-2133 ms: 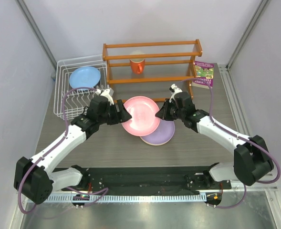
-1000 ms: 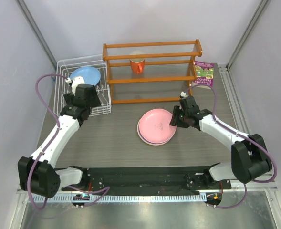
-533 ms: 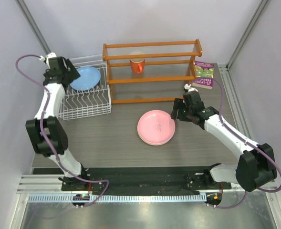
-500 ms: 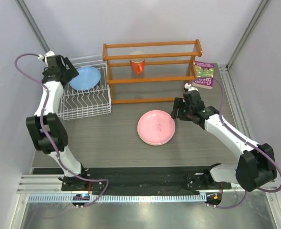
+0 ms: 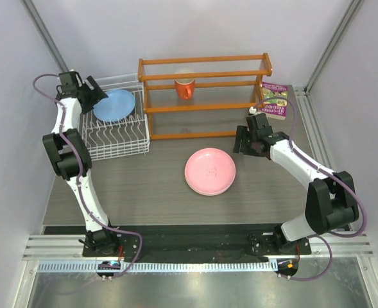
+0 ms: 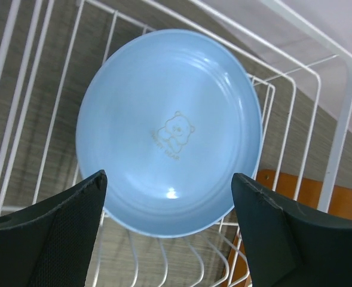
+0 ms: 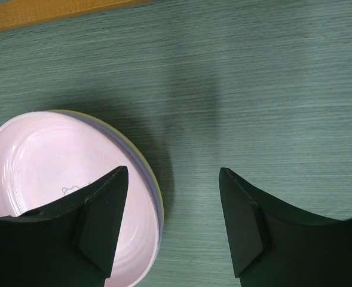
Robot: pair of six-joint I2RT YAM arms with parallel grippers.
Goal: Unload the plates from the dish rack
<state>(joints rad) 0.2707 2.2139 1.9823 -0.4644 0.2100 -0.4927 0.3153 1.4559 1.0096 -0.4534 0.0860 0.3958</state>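
A light blue plate (image 5: 113, 105) stands on edge in the white wire dish rack (image 5: 111, 144) at the back left. My left gripper (image 5: 94, 93) faces it from the rack's far left corner. In the left wrist view the blue plate (image 6: 170, 131) fills the middle, and the left gripper (image 6: 168, 176) is open with a finger on each side of its lower rim, not touching. A pink plate (image 5: 210, 171) lies on top of a stack mid-table; lilac and yellow rims show beneath the pink plate (image 7: 44, 173). My right gripper (image 5: 243, 142) hovers open and empty, the right gripper (image 7: 173, 170) just right of the stack.
An orange wooden shelf frame (image 5: 205, 96) stands at the back with an orange mug (image 5: 185, 86) on it. A book (image 5: 274, 99) leans at its right end. The rack's wires (image 6: 337, 125) surround the blue plate closely.
The left arm swung from mid-table to the rack's back-left corner, facing the blue plate. The right gripper let go of the pink plate on the stack and drew back to the right.
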